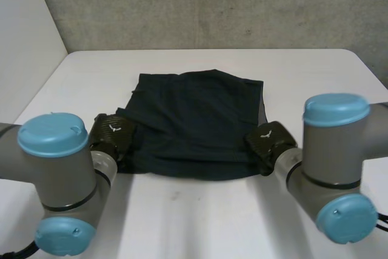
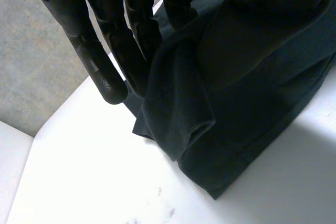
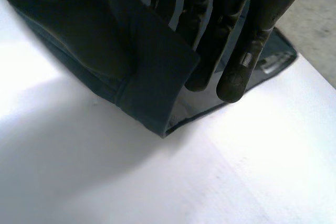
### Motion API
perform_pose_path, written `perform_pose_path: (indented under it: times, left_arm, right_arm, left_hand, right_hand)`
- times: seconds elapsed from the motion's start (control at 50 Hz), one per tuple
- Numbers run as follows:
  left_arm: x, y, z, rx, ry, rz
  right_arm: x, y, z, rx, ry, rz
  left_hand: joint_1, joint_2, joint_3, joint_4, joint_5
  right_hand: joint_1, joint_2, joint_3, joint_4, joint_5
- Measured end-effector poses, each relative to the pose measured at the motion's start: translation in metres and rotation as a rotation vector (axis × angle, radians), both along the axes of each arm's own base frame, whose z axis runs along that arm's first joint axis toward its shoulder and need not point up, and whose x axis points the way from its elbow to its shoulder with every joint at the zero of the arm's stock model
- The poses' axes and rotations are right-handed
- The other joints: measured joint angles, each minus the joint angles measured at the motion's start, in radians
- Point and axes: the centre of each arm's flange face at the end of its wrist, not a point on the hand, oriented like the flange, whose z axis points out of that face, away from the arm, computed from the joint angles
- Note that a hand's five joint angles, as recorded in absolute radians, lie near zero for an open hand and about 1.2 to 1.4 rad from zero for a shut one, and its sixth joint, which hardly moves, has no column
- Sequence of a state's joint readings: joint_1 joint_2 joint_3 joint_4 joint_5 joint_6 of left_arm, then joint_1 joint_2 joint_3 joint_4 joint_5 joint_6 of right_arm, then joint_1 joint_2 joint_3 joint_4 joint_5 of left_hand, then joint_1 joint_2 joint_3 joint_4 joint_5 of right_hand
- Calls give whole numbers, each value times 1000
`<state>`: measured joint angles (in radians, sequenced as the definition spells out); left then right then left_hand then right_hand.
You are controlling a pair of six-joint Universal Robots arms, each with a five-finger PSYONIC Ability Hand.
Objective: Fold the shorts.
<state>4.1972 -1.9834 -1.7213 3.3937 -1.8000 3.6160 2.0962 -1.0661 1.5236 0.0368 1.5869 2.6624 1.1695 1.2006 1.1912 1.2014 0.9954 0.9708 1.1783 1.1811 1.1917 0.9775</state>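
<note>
Shorts [image 1: 197, 122]: we see them mid-frame, long axis left to right.
Left hand [image 1: 112, 133]: pinching their lower-left corner.
Right hand [image 1: 270, 139]: pinching their lower-right corner.
Fold: we judge it runs toward the frame's top.

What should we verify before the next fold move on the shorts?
1. Left hand grip: ok, it pinches the near-left edge of the shorts, and the cloth there is raised.
2. Right hand grip: ok, it pinches the near-right corner, which is lifted off the table.
3. Hands level with each other: ok in the head view.
4. Rest of the shorts flat: ok, slight creases.
5. All layers caught in each pinch: cannot tell.
</note>
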Motion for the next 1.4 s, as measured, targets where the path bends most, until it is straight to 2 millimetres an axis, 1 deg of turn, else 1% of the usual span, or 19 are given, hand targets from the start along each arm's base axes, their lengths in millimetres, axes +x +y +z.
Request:
perform_pose_path:
  times: [0.14, 0.2, 0.28, 0.36, 0.48, 0.56, 0.58, 0.62, 0.64, 0.66, 0.68, 0.72, 0.8, 0.9, 0.94, 0.98, 1.08, 1.16, 1.4]
  left_arm:
    - [8, 19, 22, 72, -37, -16]
    - [12, 24, 25, 106, -53, -17]
    - [23, 45, 36, 216, -104, -20]
    - [25, 49, 43, 224, -102, -26]
    - [16, 31, 46, 154, -62, -33]
    - [3, 6, 38, 92, -34, -31]
    - [0, 1, 35, 82, -30, -31]
    - [-7, -11, 27, 68, -24, -29]
    - [-10, -16, 24, 64, -22, -29]
    - [-13, -22, 20, 62, -21, -28]
    - [-15, -26, 16, 61, -21, -27]
    - [-17, -30, 13, 61, -21, -25]
    - [-22, -41, 7, 55, -19, -15]
    - [-25, -51, 8, 40, -13, -7]
    - [-26, -54, 9, 34, -11, -5]
    - [-26, -57, 9, 30, -9, -4]
    - [-27, -60, 9, 25, -5, -2]
    - [-28, -60, 8, 30, -6, -3]
    - [-26, -48, -3, 77, -27, -10]
  right_arm:
    - [-19, 0, 34, 92, -61, -58]
    - [-21, 3, 36, 117, -56, -58]
    - [-31, 17, 48, 252, -29, -38]
    - [-33, 17, 55, 262, -35, -25]
    - [-26, -2, 51, 207, -64, -27]
    - [-18, -27, 36, 140, -94, -58]
    - [-16, -32, 32, 126, -100, -69]
    - [-14, -41, 25, 100, -111, -97]
    - [-13, -45, 23, 88, -117, -110]
    - [-13, -48, 21, 77, -122, -125]
    - [-13, -50, 20, 65, -130, -137]
    - [-14, -51, 20, 56, -137, -145]
    - [-19, -42, 32, 18, -175, -136]
    - [-26, -8, 57, -21, -228, -46]
    - [-30, 6, 62, -24, -238, -5]
    - [-34, 17, 63, -22, -244, 26]
    - [-42, 35, 54, 0, -234, 83]
    - [-43, 37, 47, 5, -226, 96]
    - [-32, 0, 2, 4, -212, 90]
  left_hand:
    - [0, 0, 0, 0, 0]
    - [0, 0, 0, 0, 0]
    - [0, 0, 0, 0, 0]
    - [0, 0, 0, 0, 0]
    - [0, 0, 0, 0, 0]
    - [0, 0, 0, 0, 0]
    - [0, 0, 0, 0, 0]
    - [0, 0, 0, 0, 0]
    - [0, 0, 0, 0, 0]
    - [0, 0, 0, 0, 0]
    - [0, 0, 0, 0, 0]
    - [0, 0, 0, 0, 0]
    - [0, 0, 0, 0, 0]
    - [0, 0, 0, 0, 0]
    - [0, 0, 0, 0, 0]
    - [0, 0, 0, 0, 0]
    - [0, 0, 0, 0, 0]
    - [0, 0, 0, 0, 0]
    - [0, 0, 0, 0, 0]
  right_hand:
    - [0, 0, 0, 0, 0]
    - [0, 0, 0, 0, 0]
    - [0, 0, 0, 0, 0]
    - [0, 0, 0, 0, 0]
    - [0, 0, 0, 0, 0]
    - [-25, -51, -51, -46, -34]
    - [-61, -109, -97, -104, -78]
    - [-415, -481, -452, -460, -413]
    - [-415, -481, -452, -460, -413]
    - [-649, -781, -773, -782, -732]
    - [-725, -895, -885, -896, -841]
    - [-759, -939, -943, -947, -893]
    - [-767, -959, -969, -957, -914]
    - [-732, -893, -899, -913, -862]
    - [-625, -773, -777, -793, -759]
    - [-625, -773, -777, -793, -759]
    - [-515, -640, -641, -655, -638]
    - [-504, -626, -628, -642, -624]
    - [-499, -620, -620, -636, -613]
